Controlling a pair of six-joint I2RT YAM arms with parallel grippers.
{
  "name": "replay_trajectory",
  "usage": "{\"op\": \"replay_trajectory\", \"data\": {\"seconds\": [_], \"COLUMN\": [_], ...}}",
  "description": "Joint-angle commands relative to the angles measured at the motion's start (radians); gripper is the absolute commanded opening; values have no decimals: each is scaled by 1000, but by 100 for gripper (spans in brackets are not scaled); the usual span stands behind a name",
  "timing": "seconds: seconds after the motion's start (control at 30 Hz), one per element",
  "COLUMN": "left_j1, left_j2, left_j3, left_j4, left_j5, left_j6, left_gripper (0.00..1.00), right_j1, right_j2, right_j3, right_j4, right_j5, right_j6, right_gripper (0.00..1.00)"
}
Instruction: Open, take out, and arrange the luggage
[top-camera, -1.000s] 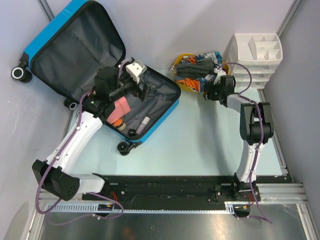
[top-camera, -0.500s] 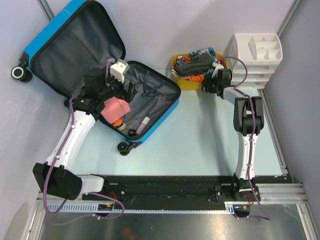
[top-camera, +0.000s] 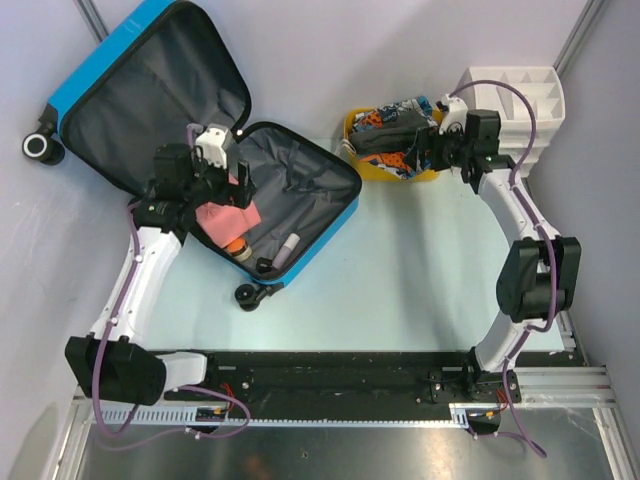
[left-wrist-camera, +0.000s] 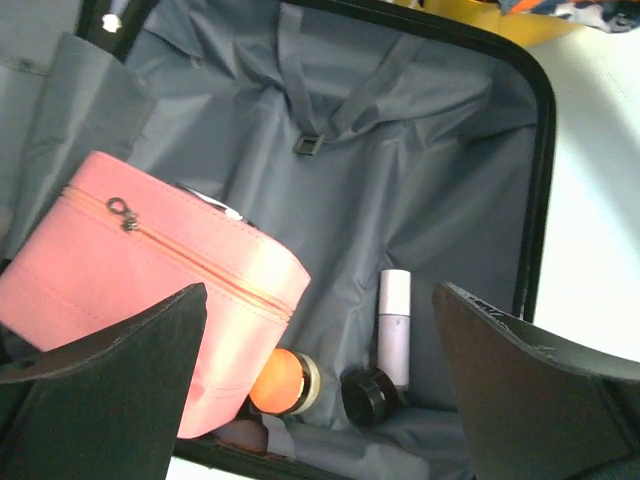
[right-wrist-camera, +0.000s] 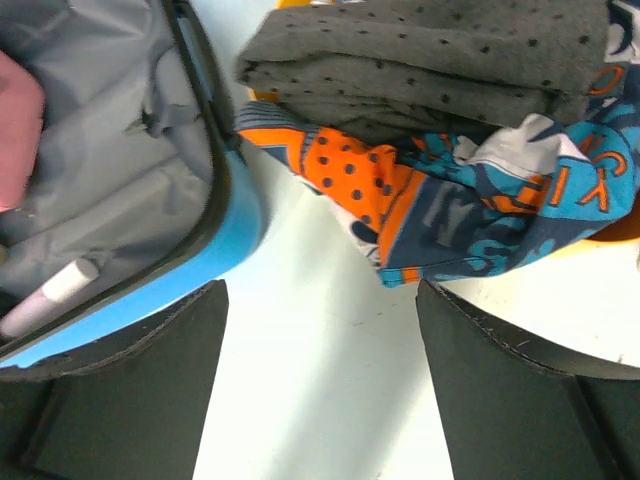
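- My left end effector (left-wrist-camera: 320, 300) is spread wide and holds nothing. It hangs over the lower half of the luggage (top-camera: 150, 100), jaws pointing more sideways than down, high over the lining.
- The pink pouch (left-wrist-camera: 150, 300) sits just beside my left finger, tilted up against the near-left wall. I judge the wide opening is set to take its bulk.
- A white tube (left-wrist-camera: 394, 325), an orange-lidded jar (left-wrist-camera: 280, 380) and a dark cap (left-wrist-camera: 365, 392) lie along the near wall, where loose contents would collect.
- The luggage lies unzipped at the far left of the bench (top-camera: 400, 260), lid leaning back so the lower half is reachable from above.
- My right end effector (right-wrist-camera: 320, 300) is also spread and unloaded, above the right side of the yellow tub (top-camera: 352, 128).
- The tub holds a grey dotted garment (right-wrist-camera: 430, 55) over printed orange-and-blue fabric (right-wrist-camera: 470, 200), which spills over its rim.
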Motion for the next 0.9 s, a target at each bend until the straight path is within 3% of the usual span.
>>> {"op": "replay_trajectory", "data": {"seconds": [0.0, 0.07, 0.2, 0.3, 0.43, 0.5, 0.63, 0.87], "left_j1": [1, -3, -62, -109, -135, -137, -137, -137], "left_j2": [30, 59, 102, 142, 188, 210, 245, 256], "left_j3": [56, 100, 148, 185, 211, 222, 240, 243], "left_j4": [-6, -6, -4, -6, -6, -4, -3, -4], "left_j5": [128, 183, 211, 218, 218, 209, 201, 166], "left_j6": [16, 28, 155, 177, 191, 191, 188, 208], "left_gripper": [99, 99, 100, 100, 100, 100, 99, 99], "right_j1": [-4, -41, -245, -342, -466, -483, -488, -432], "right_j2": [-30, -12, -10, 10, 90, 137, 203, 386], "right_j3": [32, 92, 178, 211, 378, 423, 480, 687], "right_j4": [-79, -128, -96, -54, -87, -84, -13, -33], "right_j5": [-32, -66, -107, -150, -103, -42, 2, 87], "right_j6": [28, 38, 135, 93, 51, 47, 7, -68], "right_gripper": [82, 83, 84, 85, 81, 78, 62, 57]}}
